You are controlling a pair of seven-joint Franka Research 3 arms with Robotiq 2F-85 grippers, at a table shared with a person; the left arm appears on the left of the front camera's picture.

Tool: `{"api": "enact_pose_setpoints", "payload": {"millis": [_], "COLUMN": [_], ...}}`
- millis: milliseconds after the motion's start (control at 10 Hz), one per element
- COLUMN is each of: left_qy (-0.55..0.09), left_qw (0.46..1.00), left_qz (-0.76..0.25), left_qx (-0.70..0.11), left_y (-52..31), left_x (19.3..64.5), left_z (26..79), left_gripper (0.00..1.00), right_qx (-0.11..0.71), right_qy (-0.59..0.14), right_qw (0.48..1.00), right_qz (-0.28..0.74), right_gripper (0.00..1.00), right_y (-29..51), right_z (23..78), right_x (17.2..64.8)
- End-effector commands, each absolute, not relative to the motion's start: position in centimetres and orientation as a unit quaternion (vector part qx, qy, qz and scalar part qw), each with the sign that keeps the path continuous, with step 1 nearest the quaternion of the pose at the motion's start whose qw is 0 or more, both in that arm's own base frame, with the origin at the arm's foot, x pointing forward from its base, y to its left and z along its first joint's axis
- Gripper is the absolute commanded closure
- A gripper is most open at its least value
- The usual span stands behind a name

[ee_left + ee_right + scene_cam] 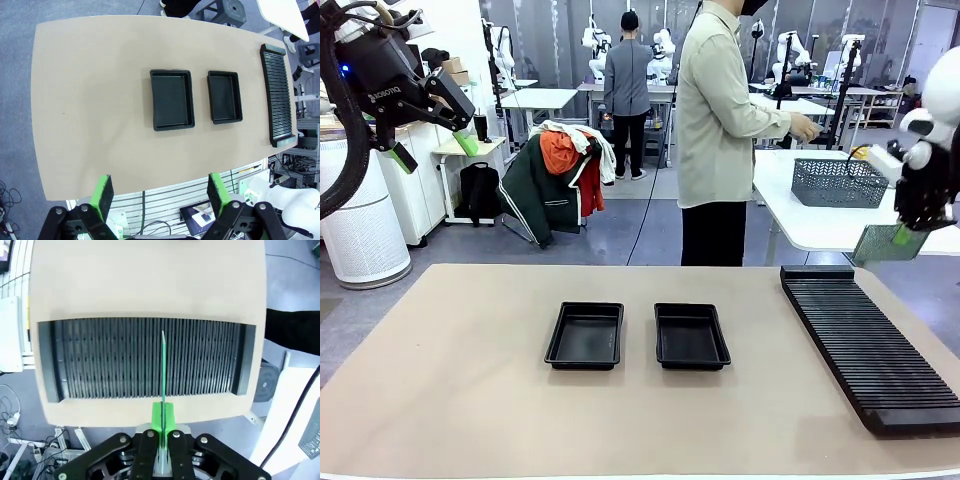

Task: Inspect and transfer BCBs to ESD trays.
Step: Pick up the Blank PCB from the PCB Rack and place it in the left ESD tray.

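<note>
Fingers [157, 416] of the right gripper [908, 236] are pinched on a BCB [880, 243], which is held edge-on above the slotted rack [865, 340], probably so it can be inspected before transfer. The left gripper [160, 194] is spread wide and parked high to one side of the two empty ESD trays [584, 308], out of the way.

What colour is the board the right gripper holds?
The board is grey-green with fine pale dots; front view shows it best.
</note>
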State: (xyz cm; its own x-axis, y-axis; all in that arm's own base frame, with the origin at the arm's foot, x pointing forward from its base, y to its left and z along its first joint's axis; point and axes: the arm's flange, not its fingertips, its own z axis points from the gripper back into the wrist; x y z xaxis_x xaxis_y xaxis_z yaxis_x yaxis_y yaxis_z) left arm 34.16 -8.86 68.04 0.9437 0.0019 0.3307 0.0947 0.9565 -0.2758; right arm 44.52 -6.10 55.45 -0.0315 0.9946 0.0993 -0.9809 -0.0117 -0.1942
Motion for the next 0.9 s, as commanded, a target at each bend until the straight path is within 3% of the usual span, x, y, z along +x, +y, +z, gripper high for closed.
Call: {"api": "enact_pose_setpoints", "payload": {"millis": [0,800], "left_qy": [-0.167,-0.167], "left_qw": [0.974,0.974], "left_qz": [-0.024,-0.024], "left_qx": [-0.149,-0.149], "left_y": [-8.9,-8.9], "left_x": [34.0,34.0], "left_z": [67.9,67.9], "left_gripper": [0.0,0.0], "right_qx": [-0.038,-0.06], "right_qy": [-0.095,-0.095], "right_qw": [0.705,0.712], "right_qz": [0.702,0.693], "right_gripper": [1.0,1.0], "right_y": [-6.0,-7.3], "right_z": [58.0,63.3], "right_x": [43.8,40.7]}}
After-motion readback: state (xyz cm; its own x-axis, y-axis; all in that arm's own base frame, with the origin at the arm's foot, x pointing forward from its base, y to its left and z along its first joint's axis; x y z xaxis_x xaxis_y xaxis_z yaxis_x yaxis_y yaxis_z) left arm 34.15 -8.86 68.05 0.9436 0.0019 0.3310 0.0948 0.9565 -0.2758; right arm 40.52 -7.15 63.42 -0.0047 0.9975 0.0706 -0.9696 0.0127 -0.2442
